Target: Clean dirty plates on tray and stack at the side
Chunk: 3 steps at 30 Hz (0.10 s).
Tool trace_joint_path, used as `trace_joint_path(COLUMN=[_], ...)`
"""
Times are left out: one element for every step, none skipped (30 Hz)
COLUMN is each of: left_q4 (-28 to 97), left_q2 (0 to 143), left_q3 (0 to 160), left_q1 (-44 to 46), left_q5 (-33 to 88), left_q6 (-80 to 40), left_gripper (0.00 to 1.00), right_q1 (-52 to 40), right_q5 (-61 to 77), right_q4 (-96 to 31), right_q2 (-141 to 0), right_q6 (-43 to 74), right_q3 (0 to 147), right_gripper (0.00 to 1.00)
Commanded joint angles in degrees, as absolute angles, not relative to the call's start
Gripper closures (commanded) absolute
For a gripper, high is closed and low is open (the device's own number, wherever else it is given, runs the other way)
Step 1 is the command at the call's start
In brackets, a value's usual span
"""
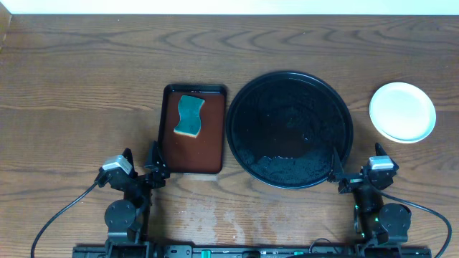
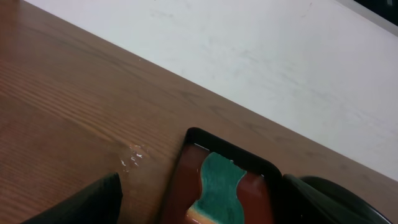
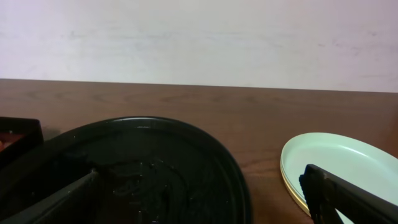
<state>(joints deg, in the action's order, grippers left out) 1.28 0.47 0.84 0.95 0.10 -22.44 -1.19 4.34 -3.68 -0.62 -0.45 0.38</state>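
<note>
Seen from above, the plates [image 1: 402, 112] stacked near the right edge of the table [image 1: 72, 86] show only the top 1; how many lie beneath cannot be counted. The right wrist view catches 1 yellow rim under it, but the frame cuts the stack off. In the left wrist view, the sponge [image 2: 217, 186] and brown tray [image 2: 186, 180] run off the bottom edge.

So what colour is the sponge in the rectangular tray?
The sponge is teal, with a yellowish lower edge; clearest overhead.
</note>
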Motion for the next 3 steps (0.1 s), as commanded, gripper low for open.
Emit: trace_joint_path(left_q4=[4.16,4.14,4.14], left_q2=[0.23,0.23,0.23], left_q3=[0.23,0.23,0.23], left_q1=[0.67,0.67,0.67], left_q5=[-0.60,-0.60,-0.60], left_q6=[-21.50,-21.50,-21.50], left_gripper=[0.19,0.20,0.19], right_q1=[-0.78,-0.78,-0.78], right_q5=[4.75,4.75,4.73], right_q4=[-3.88,-3.88,-3.88], right_q2=[-0.30,-0.30,-0.30], right_q6=[0.36,0.36,0.36], right_q3=[0.32,0.32,0.30], right_gripper=[0.01,0.01,0.01])
